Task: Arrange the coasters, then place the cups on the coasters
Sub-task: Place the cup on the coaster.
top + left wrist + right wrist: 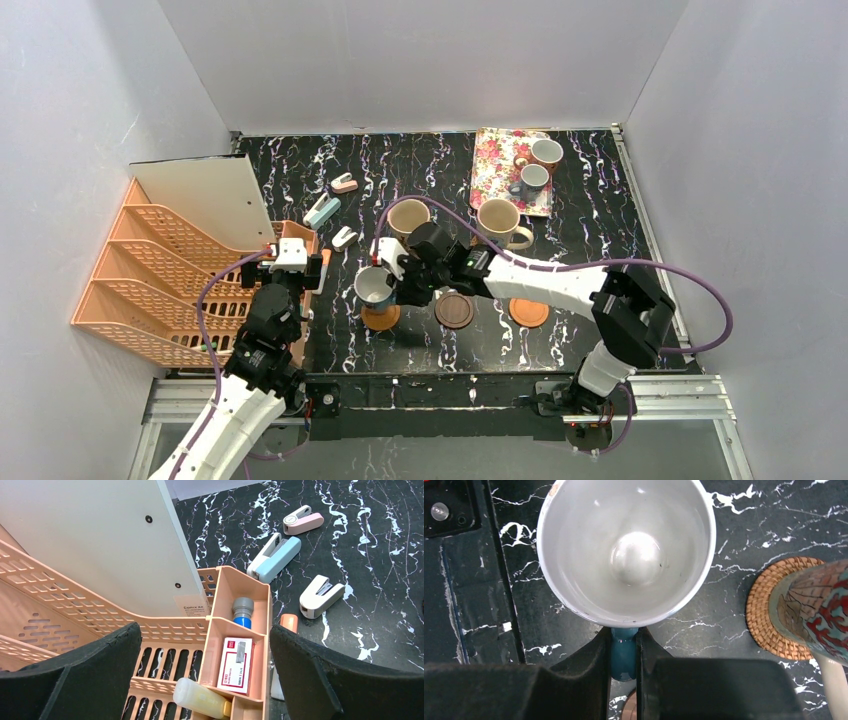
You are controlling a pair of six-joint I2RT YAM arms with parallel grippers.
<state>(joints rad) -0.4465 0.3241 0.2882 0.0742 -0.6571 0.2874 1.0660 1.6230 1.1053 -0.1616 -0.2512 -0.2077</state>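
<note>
My right gripper (624,636) is shut on the blue handle (624,652) of a small cup (626,550) with a white interior. In the top view this cup (375,287) is over a smooth orange-brown coaster (380,319); I cannot tell if they touch. A dark brown coaster (454,310) and another orange-brown coaster (528,312) lie to its right. Two beige cups (408,217) (500,222) stand behind. A patterned cup (819,610) sits on a woven coaster (769,615). Two small cups (546,152) (531,181) are on the floral tray (497,165). My left gripper (204,630) is open over the organizer.
A peach desk organizer (220,630) holds a staple box (237,662), a small bottle (200,697) and a grey-blue tube (242,611). Three staplers (274,557) (303,520) (321,595) lie on the black marble table. Stacked peach file trays (150,270) fill the left side.
</note>
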